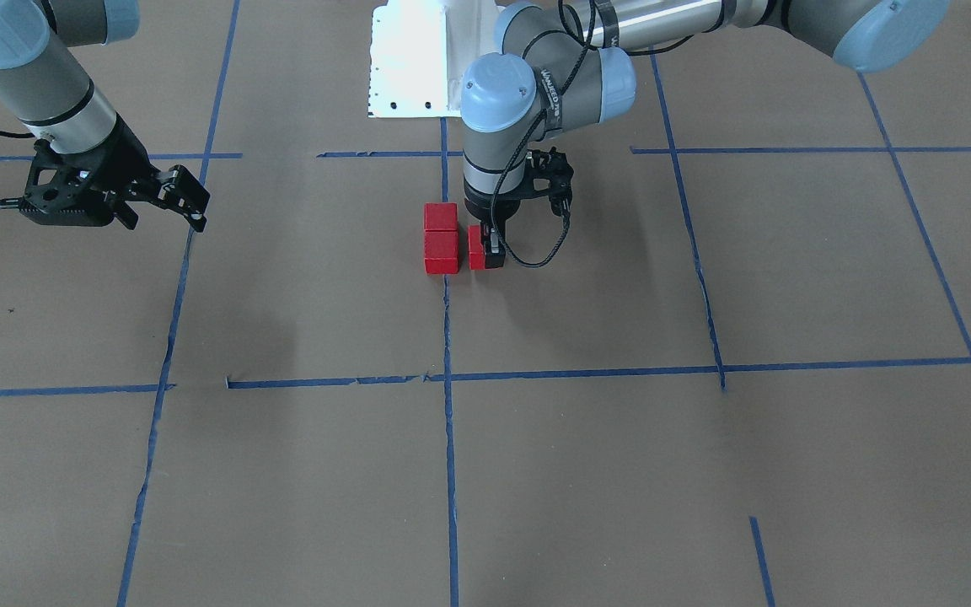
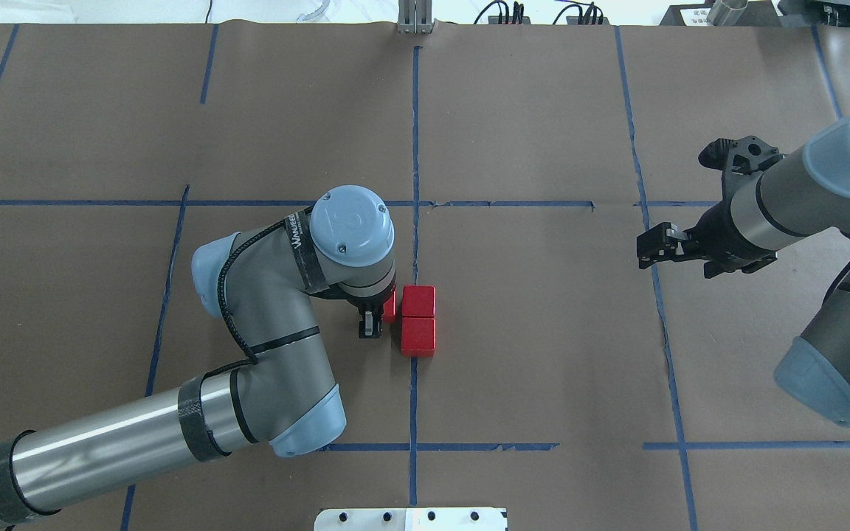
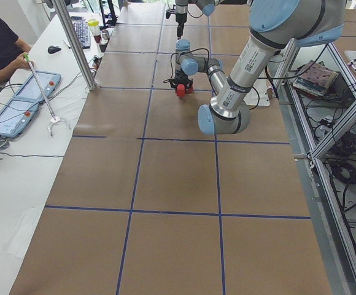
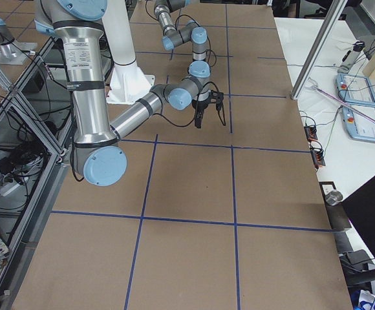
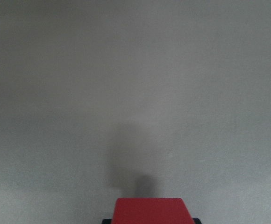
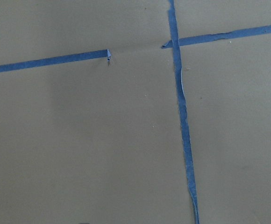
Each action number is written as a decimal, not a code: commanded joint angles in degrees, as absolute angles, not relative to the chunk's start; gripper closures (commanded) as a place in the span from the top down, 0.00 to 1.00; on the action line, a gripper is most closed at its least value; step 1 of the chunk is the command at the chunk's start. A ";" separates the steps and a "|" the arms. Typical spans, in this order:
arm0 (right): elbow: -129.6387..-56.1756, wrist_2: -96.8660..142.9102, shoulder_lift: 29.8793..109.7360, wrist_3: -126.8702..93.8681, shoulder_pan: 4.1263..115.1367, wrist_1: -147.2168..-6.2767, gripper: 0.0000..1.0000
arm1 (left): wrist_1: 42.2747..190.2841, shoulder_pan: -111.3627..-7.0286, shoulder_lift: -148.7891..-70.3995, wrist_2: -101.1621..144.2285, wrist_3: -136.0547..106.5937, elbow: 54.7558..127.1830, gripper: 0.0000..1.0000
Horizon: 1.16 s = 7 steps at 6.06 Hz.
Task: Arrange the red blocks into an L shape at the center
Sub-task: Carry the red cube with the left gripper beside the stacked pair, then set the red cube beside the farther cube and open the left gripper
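My left gripper [image 1: 490, 250] clamps the last small matte red cube [image 1: 475, 249] beside the joined red pair [image 1: 441, 253]; next, close gap, release.

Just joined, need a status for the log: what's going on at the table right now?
The left gripper is shut on a red block, holding it low beside the placed pair, whose two blocks touch on the center tape line. The red block is level with the pair's block farther from the robot, with a thin gap between them. The L is nearly formed but not yet released. The right gripper is open, empty and off to the side.
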<state>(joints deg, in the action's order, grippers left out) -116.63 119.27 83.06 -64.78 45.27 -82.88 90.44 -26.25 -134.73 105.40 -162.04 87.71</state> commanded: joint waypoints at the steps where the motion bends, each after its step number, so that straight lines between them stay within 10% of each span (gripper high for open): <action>1: -116.72 119.27 83.06 -64.86 45.26 -82.88 1.00 | 90.53 -26.19 -135.26 105.38 -162.24 86.75 0.00; 7: -116.72 119.27 83.06 -64.86 44.82 -82.88 1.00 | 91.05 -26.19 -136.93 105.38 -162.16 84.03 0.00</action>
<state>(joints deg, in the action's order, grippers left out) -116.72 119.27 83.05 -64.86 44.87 -82.88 90.92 -26.19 -136.31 105.38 -162.18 84.82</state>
